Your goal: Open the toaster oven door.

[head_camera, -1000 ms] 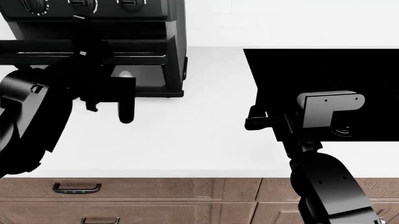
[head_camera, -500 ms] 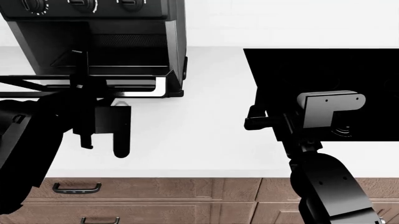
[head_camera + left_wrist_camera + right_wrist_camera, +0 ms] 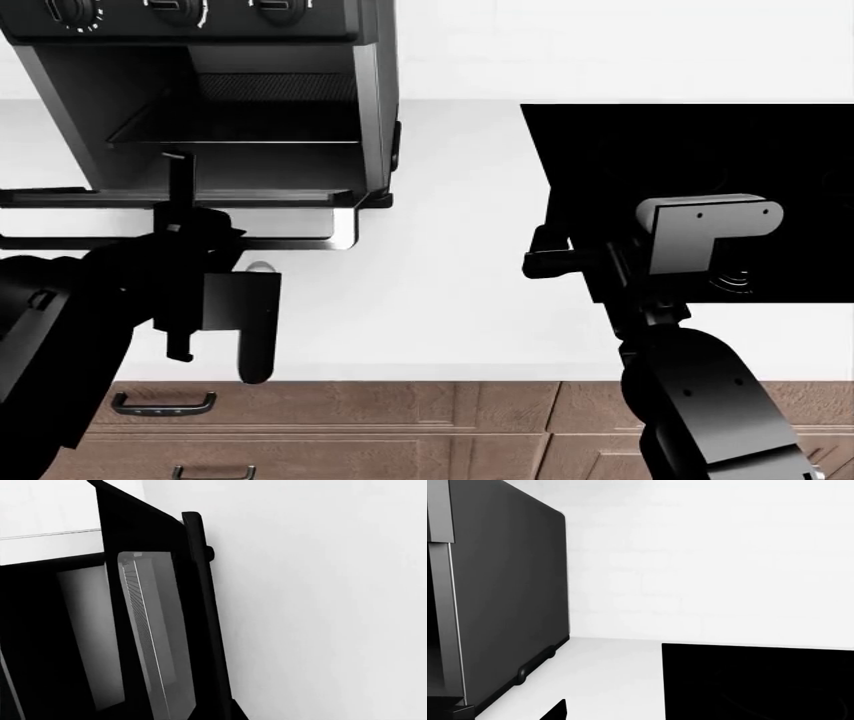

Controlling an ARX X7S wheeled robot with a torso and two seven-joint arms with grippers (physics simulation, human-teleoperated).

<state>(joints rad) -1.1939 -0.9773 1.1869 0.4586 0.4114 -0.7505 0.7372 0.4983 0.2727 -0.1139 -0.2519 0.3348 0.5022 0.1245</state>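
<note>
The left gripper (image 3: 220,345) is holding the toaster oven door's handle, pulling the door down. The right gripper (image 3: 541,252) is unreadable. Beyond, the door (image 3: 187,225) is folded partway down before the oven (image 3: 214,90).

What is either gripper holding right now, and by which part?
The left gripper holds the toaster oven door by its handle. It is drawing the door down toward the counter's front edge. The right gripper sits at the cooktop edge; whether it is open cannot be told.
</note>
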